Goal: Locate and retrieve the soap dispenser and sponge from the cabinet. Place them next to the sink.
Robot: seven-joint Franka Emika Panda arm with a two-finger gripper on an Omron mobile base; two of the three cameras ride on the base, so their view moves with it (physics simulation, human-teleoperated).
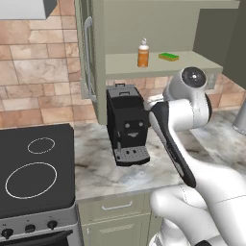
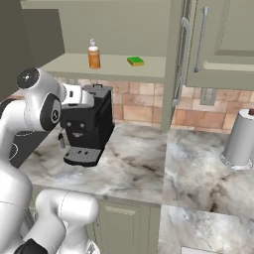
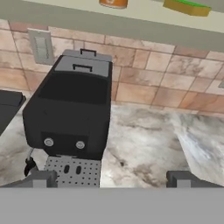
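**Soap and sponge on the open cabinet shelf, my pincer released below them**

On the inner shelf of the sage-green cabinet (image 1: 158, 65) the soap dispenser (image 1: 143, 54) stands upright, an orange bottle with a white pump top. The green sponge (image 1: 168, 56) lies flat on the same shelf, near the bottle but apart from it, toward the side away from the door. The cabinet door (image 1: 88, 53) stands swung open, its long silver bar handle (image 1: 87, 50) running down its face.

Under the shelf a black coffee machine (image 1: 126, 126) sits on the marble worktop (image 1: 96, 163), its perforated drip tray facing out. A black cooktop (image 1: 33, 168) with white ring markings adjoins the worktop on that side. In the right base view a paper towel roll (image 2: 239, 138) stands upright farther along the worktop, well apart from the coffee machine, and a second closed wall cabinet (image 2: 221, 42) hangs above it.

My pincer (image 3: 111, 179) is released, its two dark fingertips (image 3: 43, 178) spread wide with nothing between them. In the hand view it sits high in front of the coffee machine, looking at the brick-tiled wall (image 3: 148, 83), with the front edge of the shelf and the bases of the bottle and sponge at the top edge.
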